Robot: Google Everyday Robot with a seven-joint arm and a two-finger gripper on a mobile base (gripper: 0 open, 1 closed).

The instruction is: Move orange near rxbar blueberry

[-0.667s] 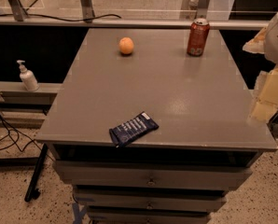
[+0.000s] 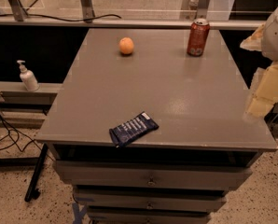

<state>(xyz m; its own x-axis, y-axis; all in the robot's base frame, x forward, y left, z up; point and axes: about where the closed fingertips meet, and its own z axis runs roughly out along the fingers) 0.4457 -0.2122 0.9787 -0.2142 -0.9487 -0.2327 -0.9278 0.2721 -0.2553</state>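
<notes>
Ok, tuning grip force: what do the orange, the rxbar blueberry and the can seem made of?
The orange: looks like real fruit, matte peel; plastic can't be excluded. The rxbar blueberry: thin wrapper, probably plastic film, faint sheen, lies flat. The soda can: likely aluminium, shiny silver rim. The gripper hangs beside the right edge of the table, touching none.

soda can (image 2: 198, 37) stands between orange (image 2: 126, 45) and gripper (image 2: 262, 94) at right edge.

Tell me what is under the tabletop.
Under the tabletop is a dark open slot, then stacked drawers with small knobs. Their contents are hidden. On top sit the orange, bar and can; the claw hangs off the right edge.
</notes>
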